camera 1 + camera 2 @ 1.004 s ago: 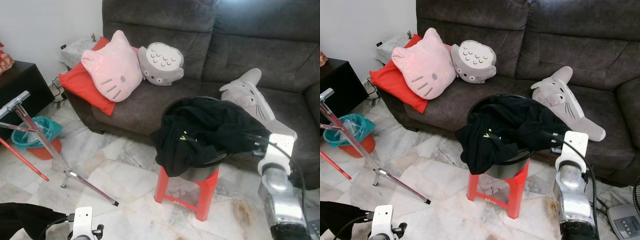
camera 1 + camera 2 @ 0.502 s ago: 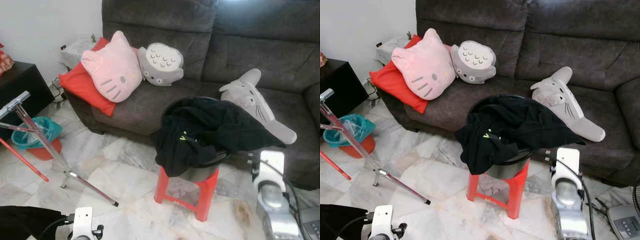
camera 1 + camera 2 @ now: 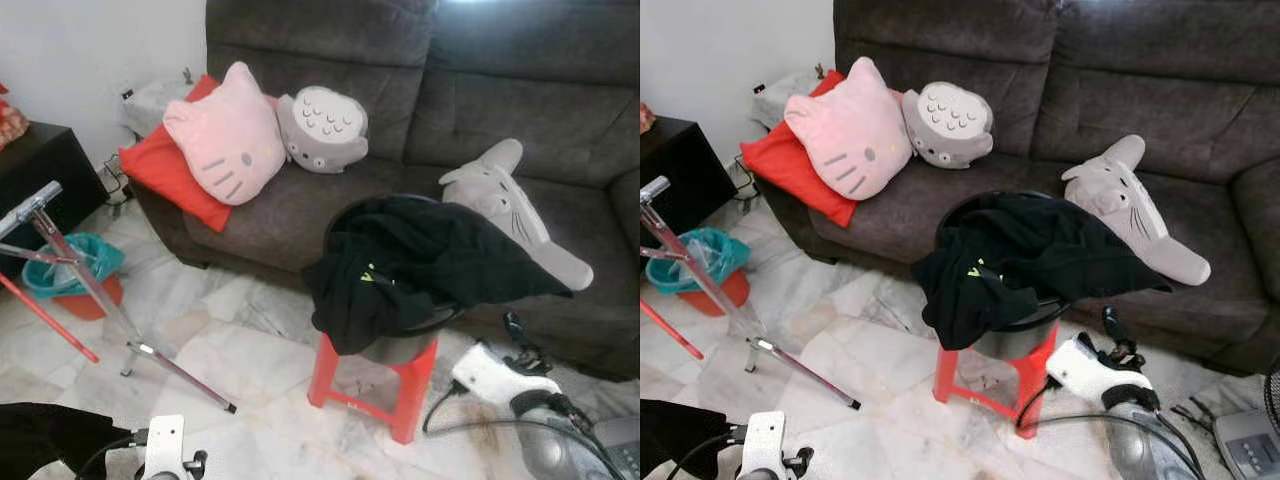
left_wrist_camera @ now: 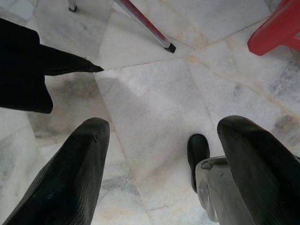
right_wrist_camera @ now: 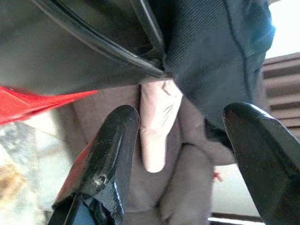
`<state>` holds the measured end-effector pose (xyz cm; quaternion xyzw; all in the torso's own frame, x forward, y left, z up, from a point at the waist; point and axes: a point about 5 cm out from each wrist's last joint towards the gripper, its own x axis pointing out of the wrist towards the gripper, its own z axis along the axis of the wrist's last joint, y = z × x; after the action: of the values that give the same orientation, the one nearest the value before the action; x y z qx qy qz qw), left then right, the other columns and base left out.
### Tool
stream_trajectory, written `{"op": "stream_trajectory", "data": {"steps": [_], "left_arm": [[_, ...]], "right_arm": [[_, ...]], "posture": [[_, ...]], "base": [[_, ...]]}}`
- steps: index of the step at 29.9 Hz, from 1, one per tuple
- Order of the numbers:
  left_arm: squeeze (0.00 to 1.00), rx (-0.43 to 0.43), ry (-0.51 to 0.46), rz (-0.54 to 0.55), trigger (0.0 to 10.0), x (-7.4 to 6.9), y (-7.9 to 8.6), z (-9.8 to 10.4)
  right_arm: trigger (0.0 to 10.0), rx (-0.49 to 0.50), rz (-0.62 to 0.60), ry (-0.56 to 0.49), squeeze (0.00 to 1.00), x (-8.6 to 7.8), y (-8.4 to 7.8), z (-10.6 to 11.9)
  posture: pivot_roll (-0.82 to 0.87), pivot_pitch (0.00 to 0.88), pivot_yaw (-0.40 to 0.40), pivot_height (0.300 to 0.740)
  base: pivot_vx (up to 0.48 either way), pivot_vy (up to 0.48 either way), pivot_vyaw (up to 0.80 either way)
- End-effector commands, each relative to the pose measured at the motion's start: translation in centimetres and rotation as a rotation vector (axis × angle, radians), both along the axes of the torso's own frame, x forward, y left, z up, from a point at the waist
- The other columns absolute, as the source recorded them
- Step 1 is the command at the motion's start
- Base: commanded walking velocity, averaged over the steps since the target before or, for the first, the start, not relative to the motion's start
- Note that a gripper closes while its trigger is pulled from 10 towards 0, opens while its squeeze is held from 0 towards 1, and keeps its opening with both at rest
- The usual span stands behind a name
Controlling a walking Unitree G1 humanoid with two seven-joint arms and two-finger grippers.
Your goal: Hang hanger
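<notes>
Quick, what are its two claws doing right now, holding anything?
Left gripper: jaws open, holding nothing, over the marble floor.
Right gripper: jaws open, holding nothing, low beside the black basin.

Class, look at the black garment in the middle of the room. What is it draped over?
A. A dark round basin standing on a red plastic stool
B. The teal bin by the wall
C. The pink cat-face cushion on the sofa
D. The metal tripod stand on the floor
A: the black garment hangs over the rim of the dark round basin, which sits on the red plastic stool.

Pink cat cushion [image 3: 225, 135] on grey sofa [image 3: 420, 90]; red stool [image 3: 375, 375] under black basin [image 3: 400, 335], possibly.
</notes>
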<state>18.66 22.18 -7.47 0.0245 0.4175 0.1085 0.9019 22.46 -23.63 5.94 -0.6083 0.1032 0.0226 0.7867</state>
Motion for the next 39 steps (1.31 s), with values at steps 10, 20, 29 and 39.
{"op": "stream_trajectory", "data": {"steps": [10, 20, 29, 39], "left_arm": [[0.00, 0.005, 0.007, -0.005, 10.0, 0.0, 0.2, 0.0], [0.00, 0.007, 0.000, -0.006, 10.0, 0.2, 0.2, 0.1], [0.00, 0.006, -0.004, -0.003, 10.0, 0.2, 0.2, 0.2], [0.00, 0.008, -0.008, -0.003, 10.0, 0.3, 0.2, 0.2]], "right_arm": [[10.0, -0.194, -0.106, -0.040, 0.00, 0.1, -3.6, 2.1], [10.0, -0.280, -0.146, -0.091, 0.00, 2.7, -5.9, 4.5], [10.0, -0.242, -0.105, -0.097, 0.00, 5.0, -4.6, 4.2], [10.0, -0.215, -0.096, -0.045, 0.00, 5.2, -4.3, 2.5]], "posture": [[-0.12, 0.000, 0.020, 0.728], [-0.12, 0.000, 0.025, 0.728], [-0.11, 0.000, 0.026, 0.728], [-0.10, 0.000, 0.027, 0.728]], "base": [[0.000, 0.000, 0.00], [0.000, 0.000, 0.00], [0.000, 0.000, 0.00], [0.000, 0.000, 0.00]]}}
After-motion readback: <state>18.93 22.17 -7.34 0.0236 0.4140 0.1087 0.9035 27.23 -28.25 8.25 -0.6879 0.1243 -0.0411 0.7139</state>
